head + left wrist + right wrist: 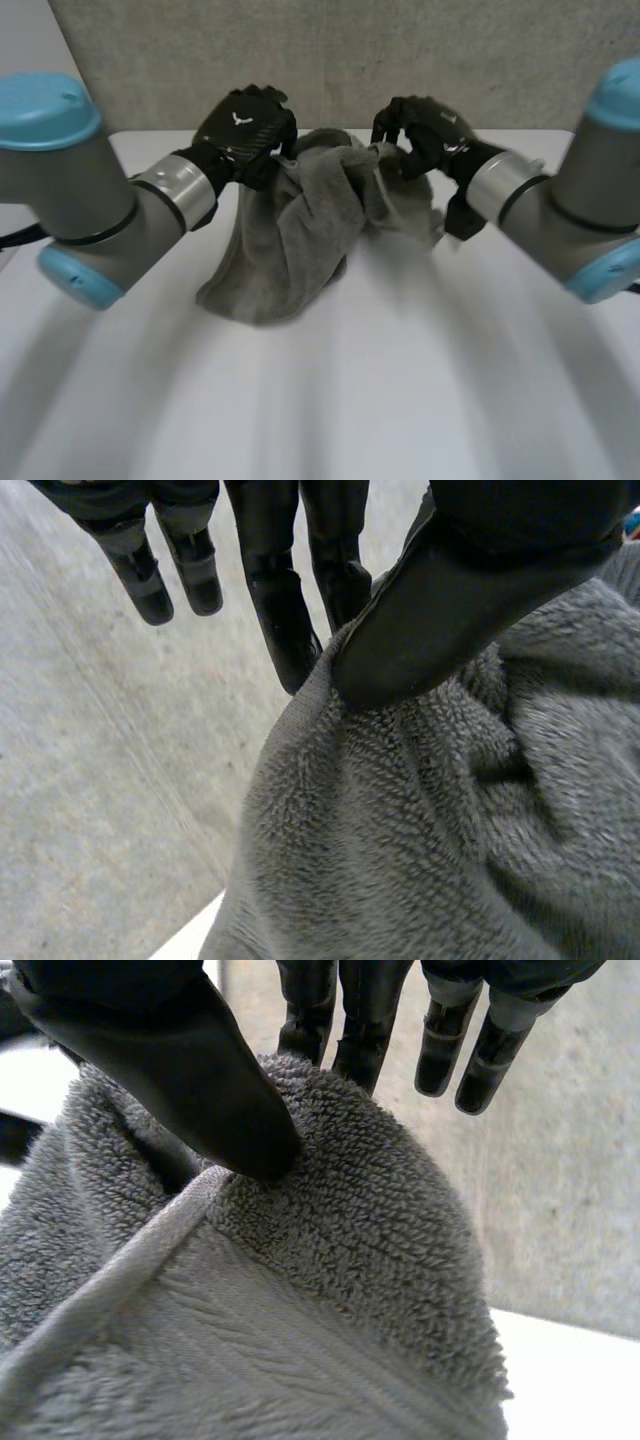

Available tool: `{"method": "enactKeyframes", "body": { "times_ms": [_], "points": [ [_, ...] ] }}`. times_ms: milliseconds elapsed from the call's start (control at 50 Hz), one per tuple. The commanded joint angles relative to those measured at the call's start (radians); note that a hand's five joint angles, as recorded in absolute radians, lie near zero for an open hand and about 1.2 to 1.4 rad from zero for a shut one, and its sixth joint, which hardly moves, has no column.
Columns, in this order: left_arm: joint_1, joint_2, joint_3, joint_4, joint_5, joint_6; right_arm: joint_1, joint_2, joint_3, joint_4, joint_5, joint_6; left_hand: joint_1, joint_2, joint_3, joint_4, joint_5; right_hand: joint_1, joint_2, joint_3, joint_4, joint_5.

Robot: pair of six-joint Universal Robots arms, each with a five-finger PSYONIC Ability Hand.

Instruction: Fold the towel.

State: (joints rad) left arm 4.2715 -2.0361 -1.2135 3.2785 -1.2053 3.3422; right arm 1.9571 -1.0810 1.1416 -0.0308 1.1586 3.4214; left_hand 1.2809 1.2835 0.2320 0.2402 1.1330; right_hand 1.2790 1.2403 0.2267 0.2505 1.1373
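Your left hand (245,125) and right hand (425,130) each pinch the grey towel (290,250) between thumb and fingers, near the far edge of the white table (450,400); it hangs bunched. Draw the hands apart evenly, so the cloth opens flat before you fold.

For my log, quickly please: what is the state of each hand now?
Left hand: shut on the towel, pinching an edge.
Right hand: shut on the towel, pinching near its hem.
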Motion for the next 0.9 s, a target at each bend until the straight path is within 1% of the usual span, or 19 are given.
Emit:
{"method": "enactKeyframes", "body": {
  "times_ms": [20,40,80,100,140,160,200,220,240,260,280,300,320,340,420,460,660,800,900],
  "points": [
    [0.001,0.174,-0.239,0.004,-0.002,-0.01,-0.044,-0.126,0.084,0.214,-0.151,-0.337,0.078,0.075,-0.057,-0.066,0.051,0.117,0.156,-0.052,-0.076,0.084],
    [0.001,0.174,-0.239,0.004,-0.002,-0.01,-0.044,-0.126,0.084,0.215,-0.151,-0.338,0.078,0.075,-0.057,-0.066,0.051,0.117,0.156,-0.052,-0.076,0.084],
    [-0.002,0.211,-0.351,0.004,-0.002,-0.009,-0.073,-0.143,0.157,0.297,-0.168,-0.549,0.072,0.069,-0.057,-0.066,0.045,0.117,0.156,-0.052,-0.076,0.084],
    [-0.002,0.211,-0.351,0.004,-0.002,-0.009,-0.073,-0.143,0.158,0.298,-0.168,-0.55,0.072,0.069,-0.057,-0.066,0.045,0.117,0.156,-0.052,-0.076,0.084],
    [-0.018,0.24,-0.456,0.006,0.0,-0.004,-0.096,-0.142,0.22,0.377,-0.152,-0.794,0.063,0.06,-0.057,-0.066,0.036,0.117,0.156,-0.052,-0.076,0.084],
    [-0.018,0.24,-0.457,0.006,0.0,-0.004,-0.096,-0.142,0.221,0.377,-0.152,-0.795,0.063,0.06,-0.057,-0.066,0.036,0.117,0.156,-0.052,-0.076,0.084],
    [-0.054,0.234,-0.533,0.018,0.003,-0.003,-0.121,-0.132,0.272,0.439,-0.084,-1.001,0.054,0.051,-0.057,-0.066,0.027,-0.235,-0.196,-0.052,-0.076,-0.267],
    [-0.055,0.234,-0.534,0.018,0.003,-0.003,-0.121,-0.132,0.273,0.439,-0.083,-1.002,0.054,0.051,-0.057,-0.066,0.027,-0.237,-0.198,-0.052,-0.076,-0.27],
    [-0.068,0.229,-0.555,0.032,0.001,0.0,-0.116,-0.129,0.291,0.446,-0.038,-1.046,0.054,0.051,-0.057,-0.066,0.027,-0.353,-0.315,-0.052,-0.076,-0.386],
    [-0.068,0.229,-0.555,0.032,0.001,0.0,-0.116,-0.129,0.291,0.446,-0.037,-1.047,0.054,0.051,-0.057,-0.066,0.027,-0.354,-0.316,-0.052,-0.076,-0.387],
    [-0.075,0.217,-0.573,0.049,0.0,0.002,-0.11,-0.126,0.306,0.439,-0.007,-1.044,0.051,0.049,-0.057,-0.066,0.025,-0.482,-0.444,-0.052,-0.076,-0.515],
    [-0.079,0.202,-0.581,0.062,-0.008,0.003,-0.104,-0.126,0.316,0.422,0.01,-1.027,0.051,0.049,-0.057,-0.066,0.025,-0.731,-0.692,-0.052,-0.076,-0.763],
    [-0.079,0.201,-0.581,0.063,-0.008,0.003,-0.104,-0.126,0.316,0.422,0.01,-1.027,0.051,0.049,-0.057,-0.066,0.025,-0.733,-0.694,-0.052,-0.076,-0.766],
    [-0.079,0.189,-0.583,0.07,-0.019,0.002,-0.103,-0.132,0.328,0.396,0.012,-0.999,0.048,0.046,-0.057,-0.066,0.022,-0.91,-0.872,-0.052,-0.076,-0.943],
    [-0.075,0.183,-0.586,0.076,-0.03,0.002,-0.096,-0.149,0.36,0.335,0.012,-0.918,0.028,0.025,-0.057,-0.066,0.001,-0.986,-0.947,-0.052,-0.076,-1.018],
    [-0.072,0.185,-0.586,0.078,-0.03,0.0,-0.089,-0.222,0.407,0.28,0.018,-0.832,-0.025,-0.027,-0.057,-0.066,-0.051,-1.104,-1.066,-0.052,-0.076,-1.137],
    [-0.073,0.194,-0.584,0.078,-0.03,0.002,-0.058,-0.341,0.595,0.152,0.026,-0.734,-0.333,-0.335,-0.057,-0.066,-0.359,-1.104,-1.066,-0.052,-0.076,-1.137],
    [-0.07,0.2,-0.598,0.073,-0.039,0.003,-0.063,-0.35,0.682,0.088,0.024,-0.676,-0.345,-0.348,-0.057,-0.066,-0.372,-1.104,-1.066,-0.052,-0.076,-1.137],
    [-0.012,0.229,-0.649,0.073,-0.034,0.017,-0.064,-0.314,0.721,0.039,0.021,-0.619,-0.392,-0.394,-0.057,-0.066,-0.418,-1.104,-1.066,-0.052,-0.076,-1.137]
  ]
}}
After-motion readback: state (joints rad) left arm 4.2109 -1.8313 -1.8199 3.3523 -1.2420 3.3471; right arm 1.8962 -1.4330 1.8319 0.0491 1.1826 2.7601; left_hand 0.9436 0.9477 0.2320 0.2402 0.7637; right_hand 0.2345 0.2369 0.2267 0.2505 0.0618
